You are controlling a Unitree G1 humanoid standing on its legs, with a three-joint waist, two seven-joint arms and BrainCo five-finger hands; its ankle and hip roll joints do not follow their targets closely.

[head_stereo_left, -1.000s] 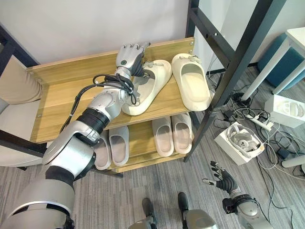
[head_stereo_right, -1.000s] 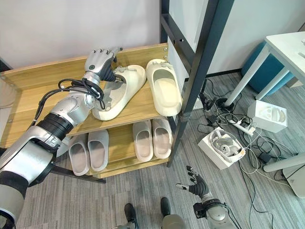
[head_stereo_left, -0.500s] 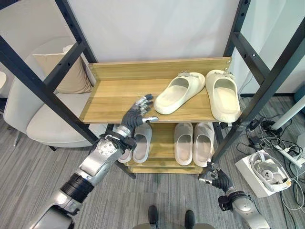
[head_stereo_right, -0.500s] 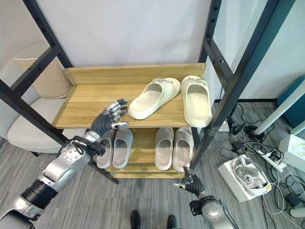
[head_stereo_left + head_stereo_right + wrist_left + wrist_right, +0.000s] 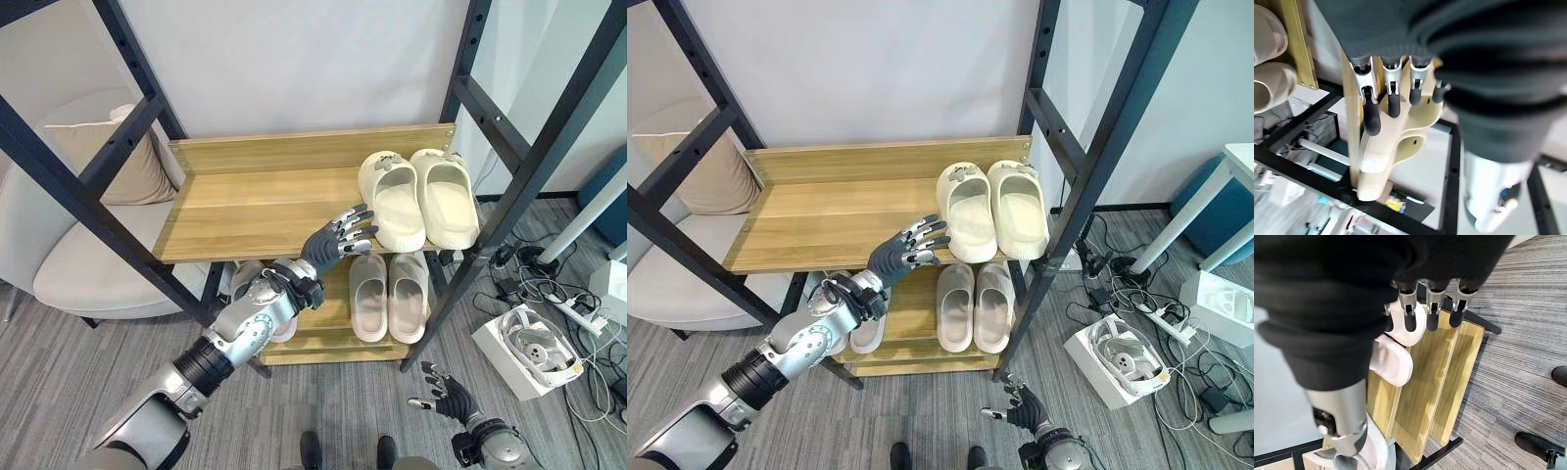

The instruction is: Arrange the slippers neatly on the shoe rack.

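The shoe rack [image 5: 255, 206] is a two-level wooden unit set inside a black metal frame [image 5: 534, 166]. On the upper shelf, two cream slippers [image 5: 419, 196] lie side by side at the right end, touching along their inner edges, with their toes toward the back board. On the lower shelf, a second pair of pale slippers [image 5: 389, 296] lies directly beneath them, also side by side, and a further pale pair [image 5: 854, 328] sits at the left end of that shelf, partly hidden behind the left arm. The left hand [image 5: 338, 238] hovers in front of the upper shelf's front edge, just to the left of the cream pair and touching it with the fingertips; its fingers [image 5: 1371, 115] are spread and nearly straight, holding nothing. The right hand [image 5: 446, 399] hangs low over the grey floor [image 5: 323, 411], well apart from the rack, its fingers [image 5: 1431, 316] extended and relaxed, also empty. A cushioned chair [image 5: 83, 245] with a beige pillow [image 5: 108, 162] stands to the left of the rack. A white box [image 5: 534, 343] and cables lie on the floor to the right.
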